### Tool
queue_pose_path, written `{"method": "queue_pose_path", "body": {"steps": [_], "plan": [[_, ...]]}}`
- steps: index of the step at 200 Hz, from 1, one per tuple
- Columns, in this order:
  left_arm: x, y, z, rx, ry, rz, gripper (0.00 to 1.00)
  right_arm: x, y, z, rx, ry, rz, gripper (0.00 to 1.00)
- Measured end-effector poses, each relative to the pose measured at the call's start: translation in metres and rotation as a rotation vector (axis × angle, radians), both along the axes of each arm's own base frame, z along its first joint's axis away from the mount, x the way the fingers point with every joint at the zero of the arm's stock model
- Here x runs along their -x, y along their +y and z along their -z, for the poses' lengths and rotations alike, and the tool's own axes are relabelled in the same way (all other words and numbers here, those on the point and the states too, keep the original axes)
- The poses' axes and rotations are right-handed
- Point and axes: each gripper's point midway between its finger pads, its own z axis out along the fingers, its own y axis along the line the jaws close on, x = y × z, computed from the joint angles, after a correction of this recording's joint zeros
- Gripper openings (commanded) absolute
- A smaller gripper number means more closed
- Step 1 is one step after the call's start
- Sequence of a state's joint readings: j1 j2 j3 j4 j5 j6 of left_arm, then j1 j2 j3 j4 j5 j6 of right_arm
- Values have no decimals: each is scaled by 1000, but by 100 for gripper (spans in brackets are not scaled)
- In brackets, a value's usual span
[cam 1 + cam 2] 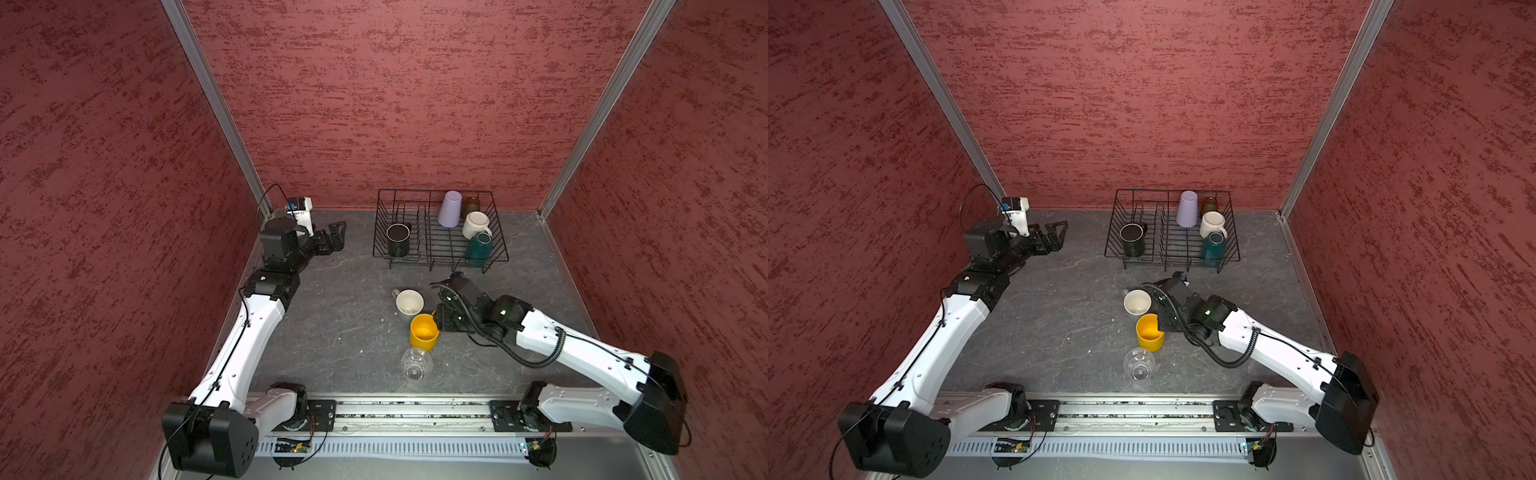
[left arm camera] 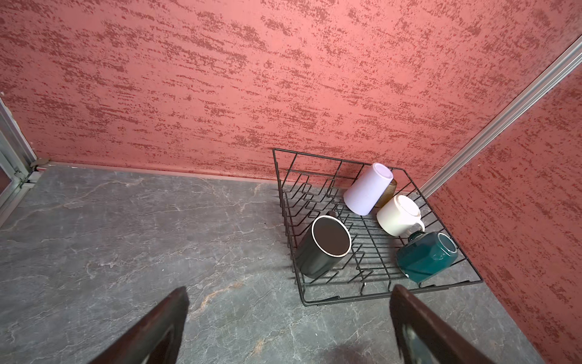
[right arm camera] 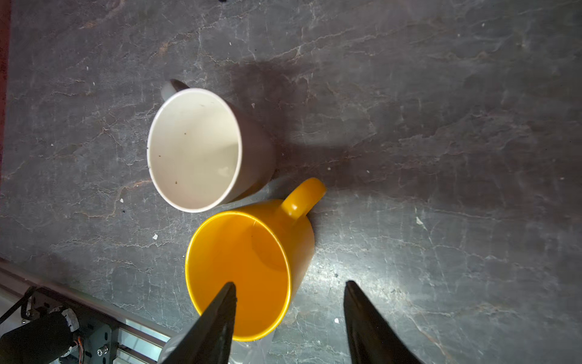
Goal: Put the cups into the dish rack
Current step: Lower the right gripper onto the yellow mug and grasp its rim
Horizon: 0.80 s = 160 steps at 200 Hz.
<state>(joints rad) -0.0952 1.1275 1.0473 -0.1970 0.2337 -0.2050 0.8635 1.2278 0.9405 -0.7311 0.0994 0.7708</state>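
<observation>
The black wire dish rack (image 1: 375,224) (image 1: 1110,224) (image 2: 338,299) stands at the back. It holds a black mug (image 1: 398,239), a lilac tumbler (image 1: 450,209), an amber glass (image 1: 472,205), a white mug (image 1: 475,225) and a teal mug (image 1: 478,248). On the table in front stand a grey mug with a cream inside (image 1: 409,302) (image 3: 193,148), a yellow mug (image 1: 424,330) (image 3: 239,271) and a clear glass (image 1: 416,364). My right gripper (image 3: 290,284) is open just above the right side of the yellow mug. My left gripper (image 1: 338,232) (image 2: 289,290) hovers open and empty, left of the rack.
Red textured walls close in the table on three sides. A metal rail (image 1: 415,411) with both arm bases runs along the front edge. The grey mug and the yellow mug stand close together, and the clear glass is just in front of the yellow mug.
</observation>
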Motion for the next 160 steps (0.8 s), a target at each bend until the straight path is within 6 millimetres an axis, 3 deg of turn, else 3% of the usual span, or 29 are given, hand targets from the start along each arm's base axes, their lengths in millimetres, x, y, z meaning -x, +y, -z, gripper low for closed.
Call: {"method": "queue_pose_path", "body": {"steps": [160], "plan": [[1,-3,-3,8,-10,21,100,-11,16,57,92,79,-8,37]]}}
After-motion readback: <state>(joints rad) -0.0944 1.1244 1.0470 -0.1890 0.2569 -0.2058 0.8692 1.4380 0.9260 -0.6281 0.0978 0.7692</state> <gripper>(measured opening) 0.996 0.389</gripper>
